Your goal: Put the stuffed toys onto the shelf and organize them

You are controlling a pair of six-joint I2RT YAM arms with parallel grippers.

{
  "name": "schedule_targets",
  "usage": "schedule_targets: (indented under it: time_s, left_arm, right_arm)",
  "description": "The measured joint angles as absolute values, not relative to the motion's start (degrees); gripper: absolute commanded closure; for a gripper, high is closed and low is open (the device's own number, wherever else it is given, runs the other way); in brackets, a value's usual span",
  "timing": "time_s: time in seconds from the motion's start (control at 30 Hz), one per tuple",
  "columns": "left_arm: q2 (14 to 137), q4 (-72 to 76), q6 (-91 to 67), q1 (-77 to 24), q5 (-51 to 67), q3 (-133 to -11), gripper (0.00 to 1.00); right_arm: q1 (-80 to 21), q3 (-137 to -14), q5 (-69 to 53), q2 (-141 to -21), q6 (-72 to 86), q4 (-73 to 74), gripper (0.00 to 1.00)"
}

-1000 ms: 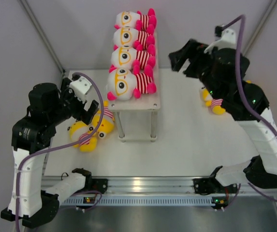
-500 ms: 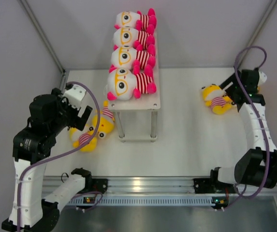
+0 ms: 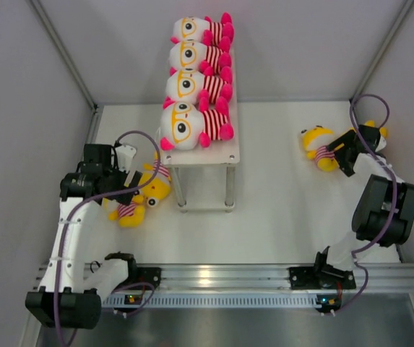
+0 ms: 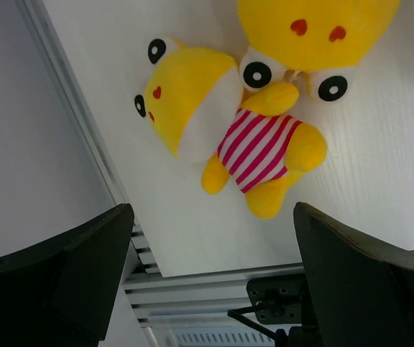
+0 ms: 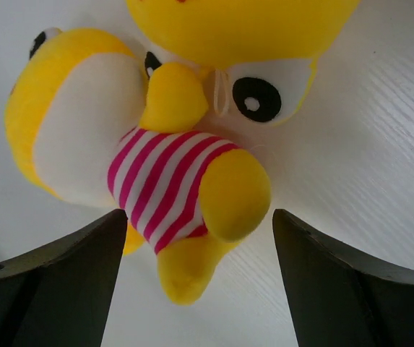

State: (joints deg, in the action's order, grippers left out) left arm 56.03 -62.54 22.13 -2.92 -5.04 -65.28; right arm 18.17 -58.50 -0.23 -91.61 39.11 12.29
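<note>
**Both hands spread wide over yellow toys, 4 toys up on the shelf [image 3: 233,148]**

On the shelf's top board, 4 white-headed toys [image 3: 190,81] lie in a row. Their heads point left and their pink limbs point right, each one touching the next.

Over the bench [image 3: 279,195], the left hand [image 3: 129,182] hovers well above the left yellow toy [image 3: 128,209], just beside the shelf's near legs. In the left wrist view this hand [image 4: 212,217] is spread wide and carries nothing. Its 2 dark fingers [image 4: 69,275] stand well apart. The toy [image 4: 259,150], in its pink-and-white striped shirt, lies face up on the bench with its feet toward the gap between them. No finger touches it here. A yellow-and-white lump with small black eyes presses against its side, and I can't tell whether that is part of this toy or another one.

Over on the right, the right hand [image 3: 342,153] is low at the right yellow toy [image 3: 316,139], well apart from the shelf. The right wrist view shows this hand [image 5: 199,217] spread wide too, gripping nothing. Its fingers [image 5: 48,289] flank the toy's [image 5: 167,188] legs from either side, and the left one overlaps the plush in this view. This toy also lies face up on the bench, another yellow toy's big black-and-white eyes at the top of the view.
</note>
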Motion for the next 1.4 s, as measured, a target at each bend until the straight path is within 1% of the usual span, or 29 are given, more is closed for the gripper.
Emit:
schedule_targets:
  time_s: [0.13, 0.2, 0.23, 0.27, 0.3, 0.33, 0.4, 0.43, 0.57, 0.67, 0.8, 0.87, 1.07, 1.17, 1.33, 1.4]
  left_arm:
    - [59.51, -60.49, 20.84, 3.03, -3.03, -63.29, 0.03]
    - [61.10, -59.11, 19.99, 6.48, -1.19, -63.26, 0.04]
    - [61.49, -58.67, 19.62, 7.73, -0.36, -63.26, 0.04]
    - [61.82, -58.33, 19.35, 8.91, 0.43, -63.26, 0.04]
    - [62.06, -58.08, 19.11, 9.91, 0.91, -63.26, 0.04]
    - [62.22, -57.82, 18.90, 10.85, 1.32, -63.29, 0.04]
    - [62.41, -57.41, 18.46, 11.97, 1.89, -63.31, 0.04]
    - [62.41, -57.21, 18.28, 12.40, 2.13, -63.31, 0.05]
    - [62.46, -56.97, 17.89, 13.78, 3.51, -63.33, 0.05]
    - [63.33, -56.95, 17.67, 14.92, 4.73, -63.79, 0.05]
    - [64.75, -56.95, 17.23, 16.01, 6.79, -64.45, 0.06]
    - [64.90, -56.90, 17.02, 16.51, 7.51, -64.51, 0.06]
    - [65.25, -56.93, 16.60, 17.54, 8.36, -64.51, 0.06]
    - [65.30, -56.93, 16.58, 17.98, 8.47, -64.51, 0.06]
    - [65.63, -56.93, 16.58, 18.31, 9.32, -64.51, 0.07]
    - [66.13, -56.90, 16.58, 18.35, 9.63, -64.51, 0.07]
  right_arm:
    - [18.20, -58.50, -1.43, -96.92, 40.62, 9.93, 0.20]
    - [18.17, -58.50, -1.91, -98.78, 40.95, 8.67, 0.27]
    - [18.17, -58.52, -2.22, -99.46, 40.99, 8.08, 0.35]
    - [18.17, -58.67, -2.52, -100.01, 40.99, 7.53, 0.55]
    - [18.17, -58.92, -2.85, -100.66, 40.71, 6.81, 0.66]
    - [18.17, -58.98, -3.09, -101.01, 40.91, 5.61, 0.84]
    - [18.17, -58.98, -3.22, -101.12, 40.93, 3.86, 0.98]
    - [18.17, -58.98, -3.16, -101.10, 40.80, 3.18, 1.00]
    - [17.52, -59.88, -3.92, -100.79, 37.98, 3.27, 1.00]
    - [15.22, -65.56, -6.42, -100.77, 31.79, 6.87, 1.00]
    - [7.31, -78.28, -14.15, -101.49, 23.27, 10.17, 1.00]
    - [1.80, -84.97, -19.07, -102.74, 19.66, 10.24, 1.00]
    - [-10.92, -100.22, -29.50, -112.38, 12.19, 13.78, 1.00]
    - [-12.93, -102.32, -32.53, -116.62, 11.60, 15.03, 1.00]
    - [-12.84, -102.56, -38.24, -120.68, 12.23, 14.61, 1.00]
    - [-12.88, -104.47, -39.38, -122.58, 12.14, 15.05, 1.00]
